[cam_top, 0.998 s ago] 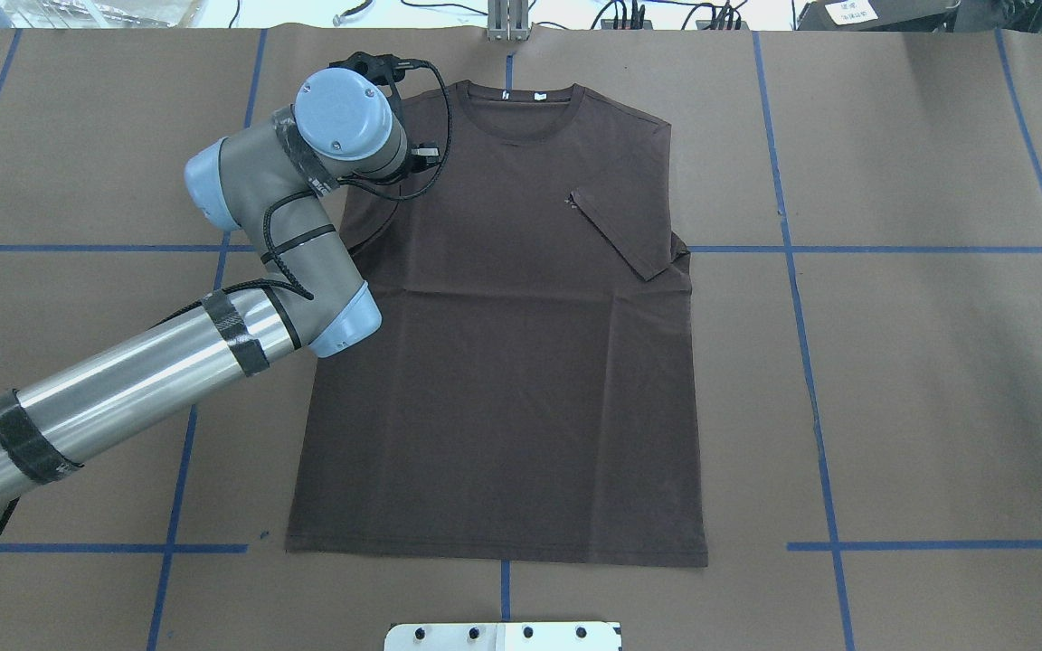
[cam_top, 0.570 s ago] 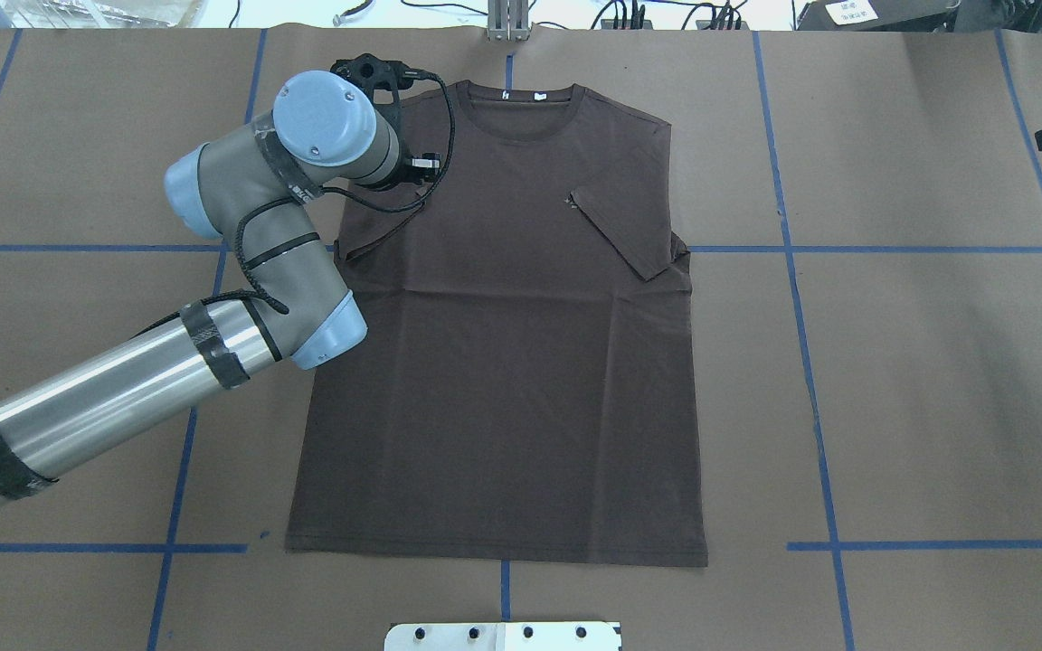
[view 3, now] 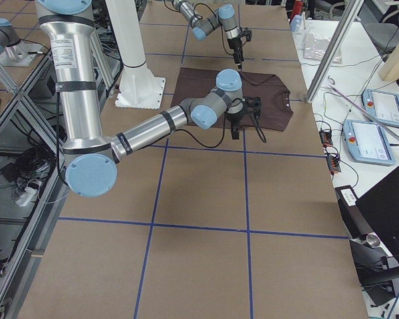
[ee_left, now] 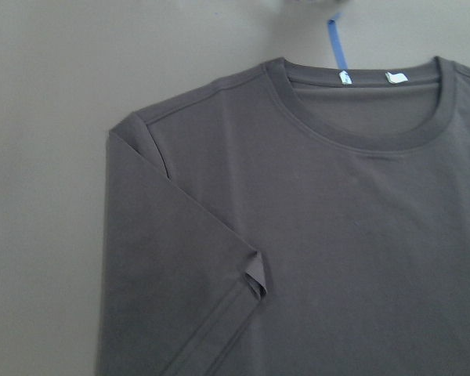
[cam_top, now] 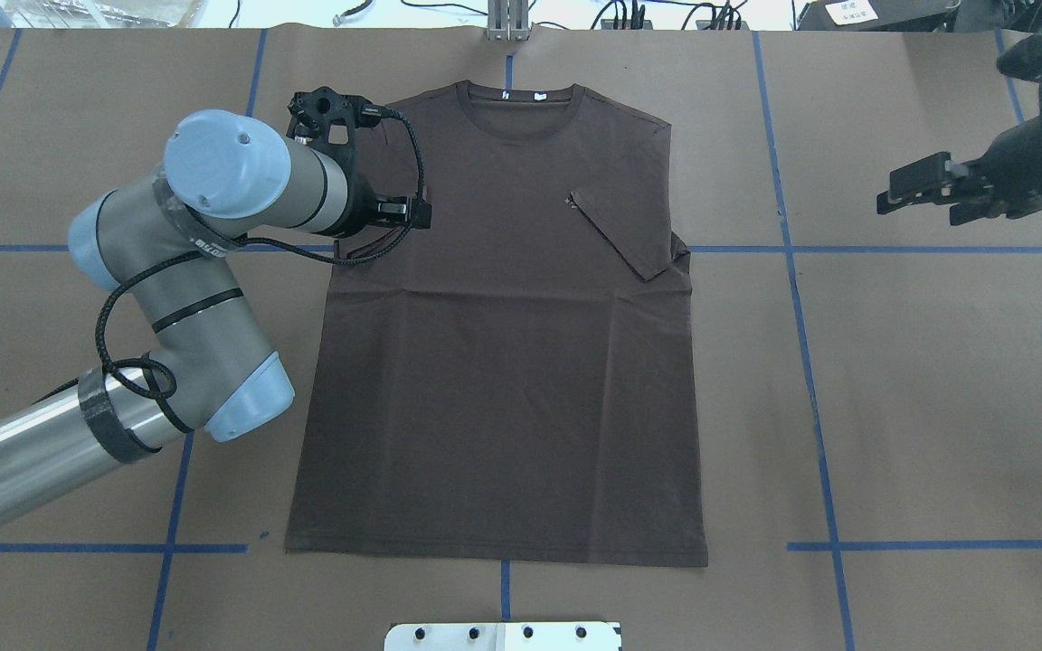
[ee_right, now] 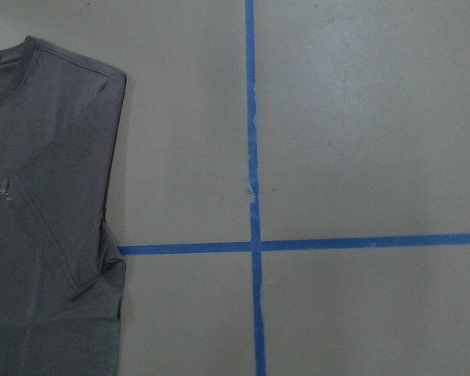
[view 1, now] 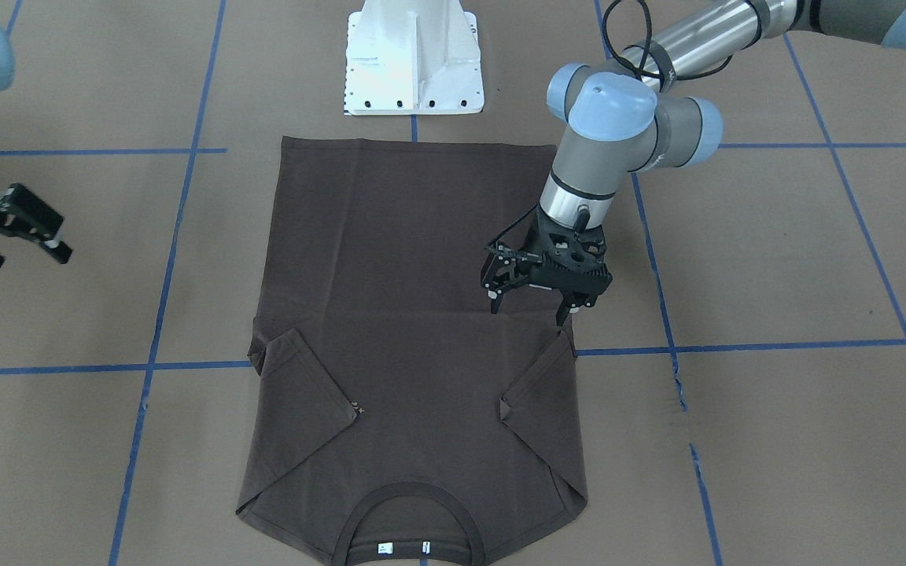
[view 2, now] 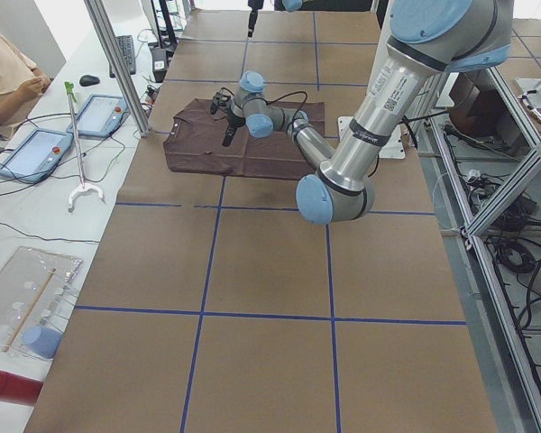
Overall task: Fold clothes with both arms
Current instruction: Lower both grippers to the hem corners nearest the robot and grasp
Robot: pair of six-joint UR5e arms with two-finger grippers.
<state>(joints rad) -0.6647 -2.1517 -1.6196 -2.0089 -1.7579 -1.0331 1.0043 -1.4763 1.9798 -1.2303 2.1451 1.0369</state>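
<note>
The dark brown T-shirt point(view 1: 414, 259) lies flat on the brown table, collar point(view 1: 410, 503) away from the robot, both sleeves folded in over the chest. It also shows in the overhead view point(cam_top: 512, 380) and in both wrist views point(ee_left: 337, 235) point(ee_right: 47, 235). My left gripper point(view 1: 528, 310) is open and empty, hovering over the shirt just behind its left folded sleeve point(view 1: 539, 393). In the overhead view the left wrist point(cam_top: 241, 176) hides most of it. My right gripper point(view 1: 24, 255) point(cam_top: 923, 194) is open and empty, over bare table well to the right of the shirt.
The white pedestal base point(view 1: 414, 63) stands at the robot's table edge, behind the shirt's hem. Blue tape lines point(cam_top: 801, 249) cross the brown table cover. Tablets point(view 2: 36, 149) and a grabber stick lie on a side bench beyond the table.
My left arm has pulled back and up, taking its gripper from the shirt's left shoulder toward the sleeve's lower edge. My right gripper has come into view from the right edge.
</note>
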